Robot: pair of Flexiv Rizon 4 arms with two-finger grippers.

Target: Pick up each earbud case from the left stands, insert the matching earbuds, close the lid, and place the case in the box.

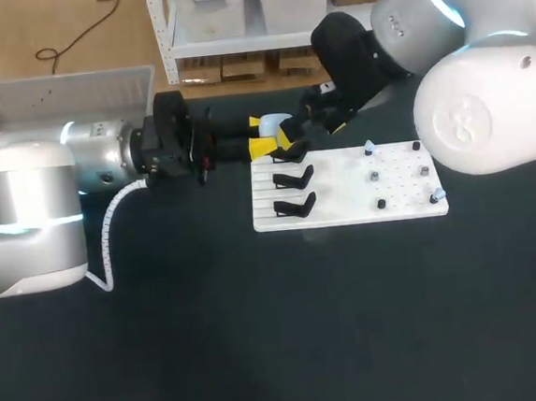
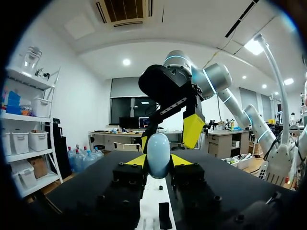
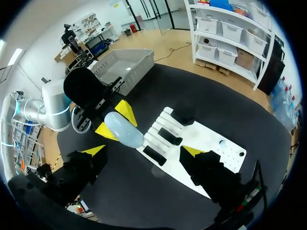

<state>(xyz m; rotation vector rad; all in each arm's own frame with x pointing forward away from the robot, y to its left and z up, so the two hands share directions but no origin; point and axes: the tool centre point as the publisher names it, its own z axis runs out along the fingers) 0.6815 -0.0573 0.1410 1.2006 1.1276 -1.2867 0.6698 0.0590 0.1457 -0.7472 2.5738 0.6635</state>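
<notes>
Mid-air over the table's far side, my left gripper (image 2: pixel 157 160) is clamped on the earbud case (image 2: pixel 158 155), one yellow tip on each flank of the pale, egg-shaped shell. The case is held on its side, rounded end toward the right arm, above the near edge of the white board (image 1: pixel 344 214).

My right gripper (image 3: pixel 143 151) hangs with its fingers spread wide, shut on nothing. In the left wrist view its two yellow tips straddle the air just above and behind the top of the case, without touching it.

The lid looks closed, so I judge the step in hand to be opening it. To do this well, my left grip should hold low on the body and leave the upper half free. The right fingertip should meet the lid at its seam and lift gently, so the smooth shell does not twist or squirt out of the pinch.

The black stands (image 1: pixel 293 176) lie just below the case on the board. The earbuds (image 1: pixel 370 148) sit on the board's right half, well apart from both grippers. The box (image 1: pixel 15 101) waits behind my left arm at the table's corner.
</notes>
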